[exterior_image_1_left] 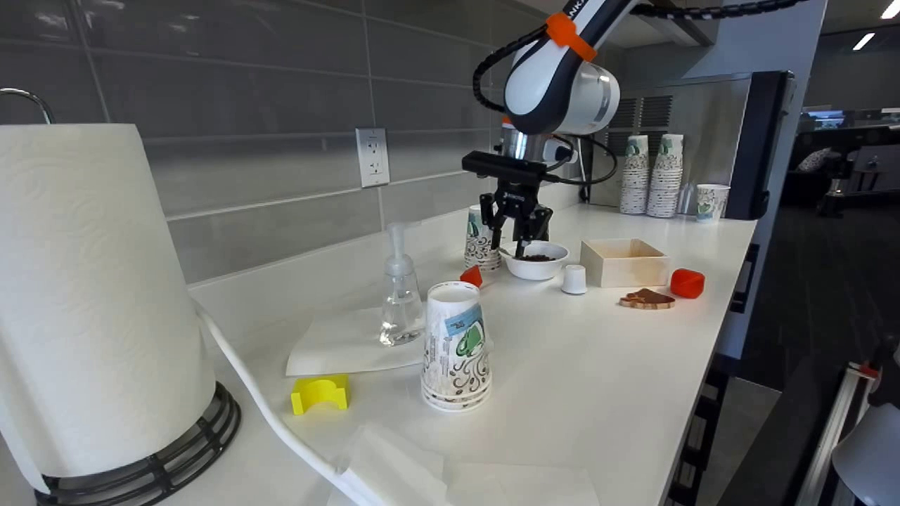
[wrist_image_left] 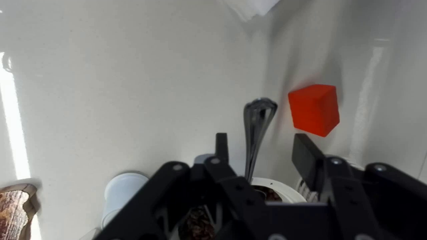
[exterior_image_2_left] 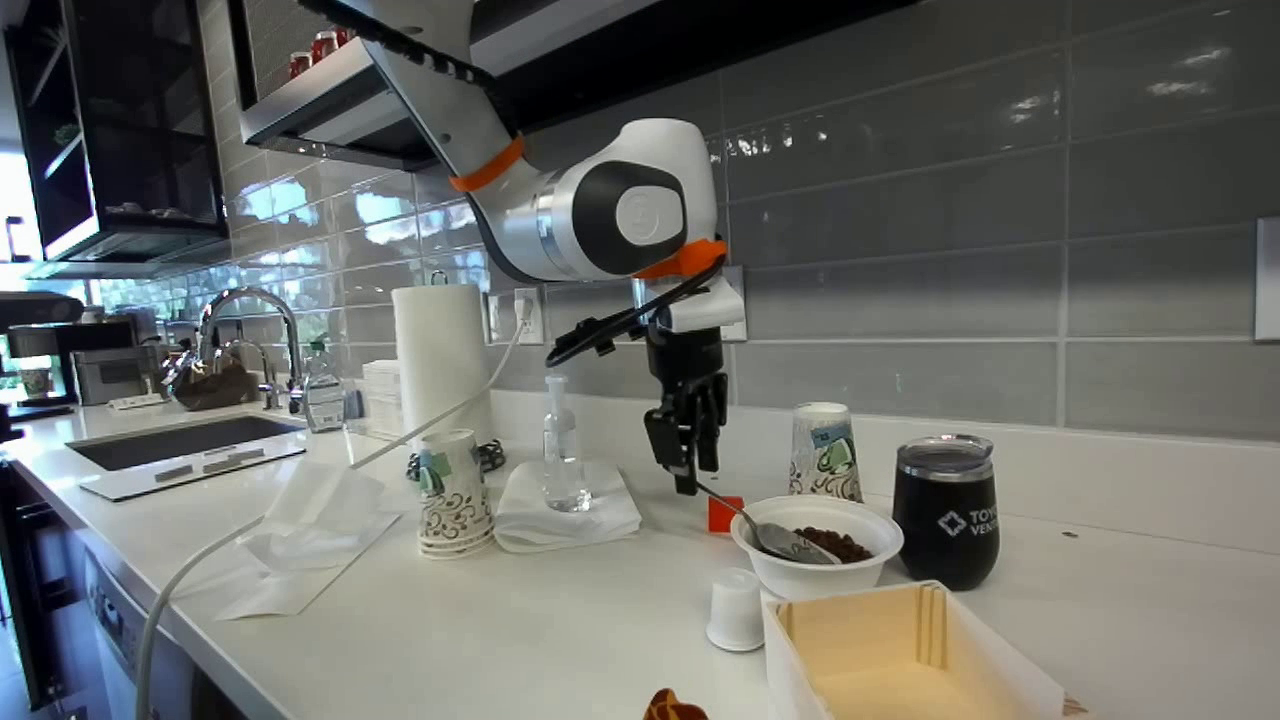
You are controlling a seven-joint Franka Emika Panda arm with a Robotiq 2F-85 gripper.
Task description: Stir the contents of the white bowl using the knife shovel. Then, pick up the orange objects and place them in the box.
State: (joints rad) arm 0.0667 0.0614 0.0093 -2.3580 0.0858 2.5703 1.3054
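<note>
Spoon point(exterior_image_2_left: 788, 541) leans in the white bowl point(exterior_image_2_left: 815, 580), its handle point(wrist_image_left: 253, 131) showing between parted fingers point(wrist_image_left: 221, 146) of the released end effector point(wrist_image_left: 261, 142).

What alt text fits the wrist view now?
Open black fingers frame a metal spoon handle leaning from a partly hidden white bowl of brown bits. An orange-red block sits to the right; a white cup and a cropped brown piece show lower left.

White bowl point(wrist_image_left: 287, 192) mostly blocked from me by the gripper point(wrist_image_left: 262, 150) in the wrist view, its dark-brown bits point(exterior_image_2_left: 838, 545) too small to name, tan box point(exterior_image_2_left: 880, 640) and brown piece point(exterior_image_2_left: 675, 706) cut off below in an exterior view
</note>
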